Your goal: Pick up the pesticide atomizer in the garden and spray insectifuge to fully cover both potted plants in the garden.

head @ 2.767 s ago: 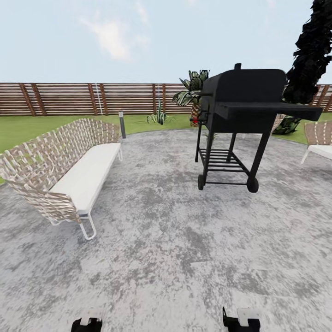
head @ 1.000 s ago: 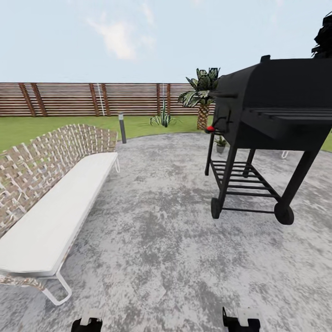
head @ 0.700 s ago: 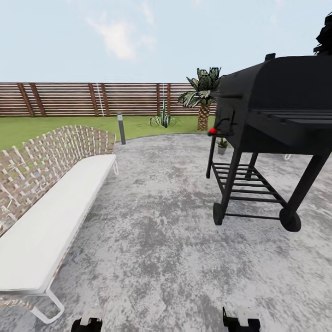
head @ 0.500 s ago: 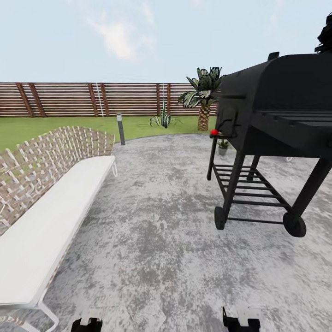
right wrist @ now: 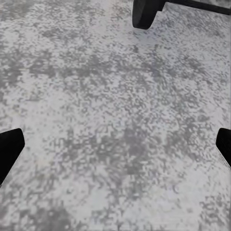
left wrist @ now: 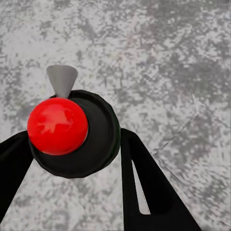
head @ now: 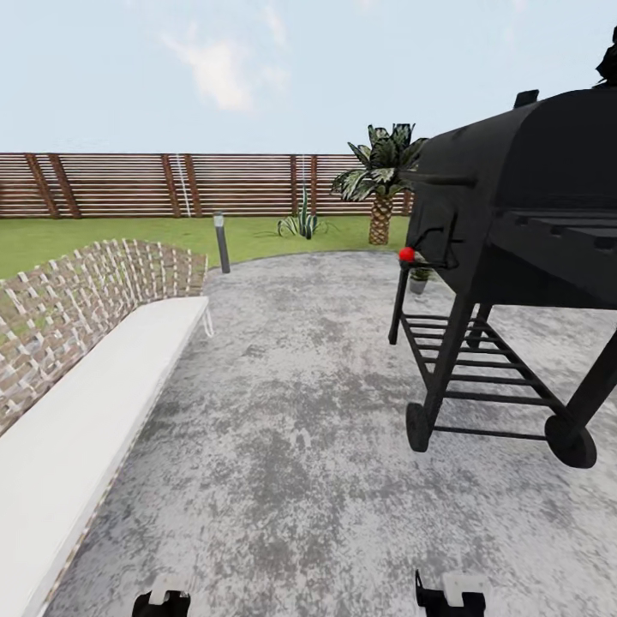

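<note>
The pesticide atomizer (left wrist: 72,132) is seen from above in the left wrist view: a round dark body, a red cap and a grey nozzle tip. My left gripper (left wrist: 72,139) is shut on it, one black finger on each side, over the grey paving. In the head view the left gripper (head: 163,602) sits at the bottom edge. My right gripper (right wrist: 115,149) is open over bare paving, with nothing between its fingers (right wrist: 9,147); it also shows low in the head view (head: 450,596). A small potted plant (head: 419,278) stands behind the grill's legs. A spiky green rosette (head: 300,224) grows on the lawn.
A black barbecue grill (head: 514,223) on wheels stands close on the right, with a red knob (head: 406,254) at its side. A woven bench with a white cushion (head: 94,403) runs along the left. Beyond the round patio (head: 291,411) are a bollard lamp (head: 221,242), a palm (head: 379,184) and a wooden fence (head: 154,184).
The whole view has advanced across the patio: grill and bench loom larger and nearer, the lawn and plants closer. Both grippers hold the same place in the picture.
</note>
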You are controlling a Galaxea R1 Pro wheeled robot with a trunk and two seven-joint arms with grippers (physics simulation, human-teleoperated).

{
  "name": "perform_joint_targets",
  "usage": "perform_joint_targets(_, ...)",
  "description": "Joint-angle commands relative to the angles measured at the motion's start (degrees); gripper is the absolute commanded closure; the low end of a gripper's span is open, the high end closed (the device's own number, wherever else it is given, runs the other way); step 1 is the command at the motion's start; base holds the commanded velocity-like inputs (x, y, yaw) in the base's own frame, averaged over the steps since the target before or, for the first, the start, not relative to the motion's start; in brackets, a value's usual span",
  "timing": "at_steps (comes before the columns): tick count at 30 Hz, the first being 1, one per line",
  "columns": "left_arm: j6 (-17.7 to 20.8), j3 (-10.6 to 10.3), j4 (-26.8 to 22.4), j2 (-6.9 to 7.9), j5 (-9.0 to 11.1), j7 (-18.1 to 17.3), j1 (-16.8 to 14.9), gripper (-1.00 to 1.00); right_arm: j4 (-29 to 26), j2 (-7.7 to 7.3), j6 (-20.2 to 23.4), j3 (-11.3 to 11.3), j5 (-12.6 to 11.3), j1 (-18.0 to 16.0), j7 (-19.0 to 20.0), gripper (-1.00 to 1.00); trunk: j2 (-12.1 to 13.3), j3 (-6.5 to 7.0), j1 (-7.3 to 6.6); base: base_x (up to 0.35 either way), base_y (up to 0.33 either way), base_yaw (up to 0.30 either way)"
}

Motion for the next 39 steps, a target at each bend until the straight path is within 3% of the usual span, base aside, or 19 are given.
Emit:
perform_joint_targets(1,-0.2,-0.4,0.1,0.03,0.6,-0.2,0.0,1.00,0.0,-0.02,0.0,0.5,0.1,0.0,-0.5,-1.00,0.0,-0.05,0.02,0.340,0.000,0.000)
perform_joint_targets(23,-0.2,-0.4,0.0,0.03,0.6,-0.2,0.0,1.00,0.0,0.20,0.0,0.5,0.1,0.0,-0.5,-1.00,0.0,-0.05,0.02,0.321,0.047,0.000)
perform_joint_targets(39,-0.2,-0.4,0.0,-0.06,0.7,-0.2,0.0,1.00,0.0,-0.08,0.0,0.5,0.1,0.0,-0.4,-1.00,0.0,-0.05,0.02,0.266,0.155,0.000)
